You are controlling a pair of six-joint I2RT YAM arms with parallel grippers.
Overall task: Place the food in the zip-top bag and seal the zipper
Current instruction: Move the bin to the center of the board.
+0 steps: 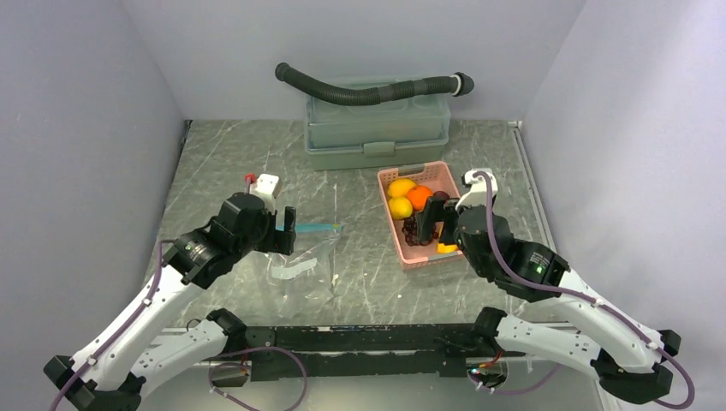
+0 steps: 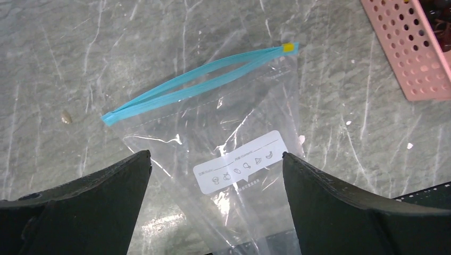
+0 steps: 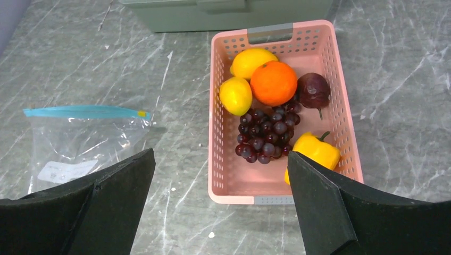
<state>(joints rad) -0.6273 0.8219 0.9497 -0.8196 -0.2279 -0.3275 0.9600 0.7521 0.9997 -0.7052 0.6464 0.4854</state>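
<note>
The clear zip-top bag [image 1: 301,264] lies flat on the marble table, its teal-blue zipper [image 2: 197,85] slightly parted, with a yellow slider at one end. My left gripper [image 2: 215,159] hovers open and empty above the bag's white label. The pink basket [image 3: 220,159] holds two yellow lemons [image 3: 235,95], an orange ball [image 3: 273,83], a purple grape bunch [image 3: 266,135], a dark red fruit [image 3: 313,89] and a yellow pepper [image 3: 316,150]. My right gripper [image 3: 220,159] is open and empty above the basket. The bag also shows in the right wrist view [image 3: 80,141].
A grey-green lidded box [image 1: 377,128] stands at the back with a black corrugated hose [image 1: 368,88] on top. White walls close in the left, right and back. The black arm rail [image 1: 360,338] runs along the near edge.
</note>
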